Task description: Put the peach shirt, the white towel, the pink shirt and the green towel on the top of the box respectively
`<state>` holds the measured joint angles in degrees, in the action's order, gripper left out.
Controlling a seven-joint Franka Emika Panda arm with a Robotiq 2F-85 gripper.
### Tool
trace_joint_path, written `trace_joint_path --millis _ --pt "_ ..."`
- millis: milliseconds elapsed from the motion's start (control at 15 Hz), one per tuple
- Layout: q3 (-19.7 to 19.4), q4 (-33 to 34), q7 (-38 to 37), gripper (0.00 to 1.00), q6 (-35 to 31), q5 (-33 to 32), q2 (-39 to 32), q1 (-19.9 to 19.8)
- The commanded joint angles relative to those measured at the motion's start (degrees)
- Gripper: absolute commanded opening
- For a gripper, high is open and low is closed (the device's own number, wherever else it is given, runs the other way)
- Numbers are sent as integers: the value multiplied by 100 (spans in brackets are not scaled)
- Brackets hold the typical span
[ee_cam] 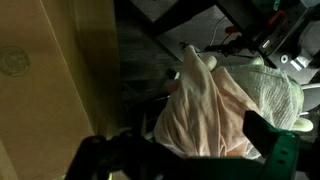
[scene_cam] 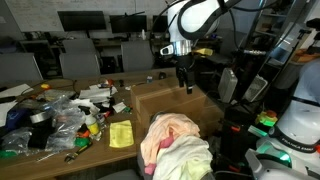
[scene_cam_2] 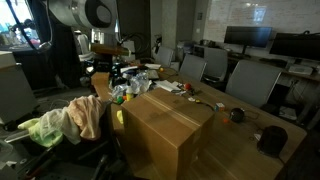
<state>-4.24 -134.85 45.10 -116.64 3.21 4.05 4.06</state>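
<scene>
A: What is the tool [scene_cam: 183, 82] holding?
B: Nothing. It hangs wide open, up near the box [scene_cam: 160, 100].
A: And the pile of clothes [scene_cam: 178, 145]?
B: Beside the box. The box stamp [ee_cam: 15, 62] is too blurry to read.

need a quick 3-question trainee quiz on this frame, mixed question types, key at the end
1. True or false: a cloth already lies on top of the box.
2. Where is the pile of clothes? A) on top of the box B) beside the box C) in the grip of the robot
3. Fill in: in the wrist view, the fingers of the gripper stand apart with nothing between them, so it is ____.

Key: 1 false, the box top is bare in both exterior views. 2 B. 3 open.
</scene>
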Motion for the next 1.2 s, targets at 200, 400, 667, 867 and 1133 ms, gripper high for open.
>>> trace_joint_path --millis 200,400,667,867,1133 --pt "348 276 -995 100 -1043 -26 -843 -79" --pt "482 344 -1793 100 -1550 -42 -1180 -59" --pt "589 448 -2463 100 -1613 -149 -1336 -73" --pt "555 363 -2784 100 -1563 -545 -1246 -78" --pt "501 182 -2962 100 -1525 -1065 -1246 -149"
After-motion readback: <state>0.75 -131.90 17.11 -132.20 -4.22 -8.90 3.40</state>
